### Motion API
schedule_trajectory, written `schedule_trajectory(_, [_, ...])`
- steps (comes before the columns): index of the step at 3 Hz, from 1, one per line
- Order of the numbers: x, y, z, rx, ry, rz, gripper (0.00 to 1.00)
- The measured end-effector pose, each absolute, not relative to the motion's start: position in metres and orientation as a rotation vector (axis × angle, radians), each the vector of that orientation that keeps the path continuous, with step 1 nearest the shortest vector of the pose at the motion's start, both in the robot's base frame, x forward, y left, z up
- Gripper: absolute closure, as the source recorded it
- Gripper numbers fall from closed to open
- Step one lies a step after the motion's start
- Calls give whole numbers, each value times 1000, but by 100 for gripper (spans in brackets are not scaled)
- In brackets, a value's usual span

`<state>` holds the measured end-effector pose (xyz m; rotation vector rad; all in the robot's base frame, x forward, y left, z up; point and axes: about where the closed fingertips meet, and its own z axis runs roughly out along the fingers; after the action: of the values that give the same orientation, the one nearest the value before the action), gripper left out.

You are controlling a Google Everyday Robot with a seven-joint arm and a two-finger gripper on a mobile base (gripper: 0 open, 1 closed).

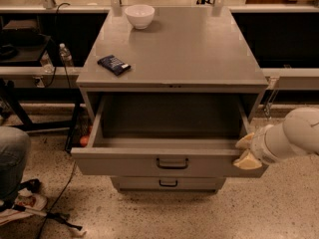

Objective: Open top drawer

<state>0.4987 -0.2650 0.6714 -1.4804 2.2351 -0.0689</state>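
Top drawer [124,164]: I see it pulled well out at the centre of the frame, with its deep grey box open to view.
Handle [172,163]: small and black, at the middle of the drawer front.
Hand [246,152]: lower right of the frame, at the right end of the drawer front; I cannot tell whether it is gripping or released.
Desk [199,49]: grey top, upper centre, above the drawer.
Bowl [139,15]: white, on the desk near the far edge, left of centre.
Packet [114,64]: dark, on the left part of the desk.
Lower drawer [144,183]: its front shows beneath the top drawer, at bottom centre.
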Motion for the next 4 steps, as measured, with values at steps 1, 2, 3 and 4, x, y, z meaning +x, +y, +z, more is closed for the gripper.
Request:
schedule_trajectory(1, [499,-265,671,-1480,2235,-69,83])
schedule_trajectory(2, [499,-265,671,-1481,2235,-69,52])
schedule_trajectory(3, [499,-265,671,-1481,2235,-69,27])
schedule_trajectory(4, [498,-264,671,-1484,2234,-67,0])
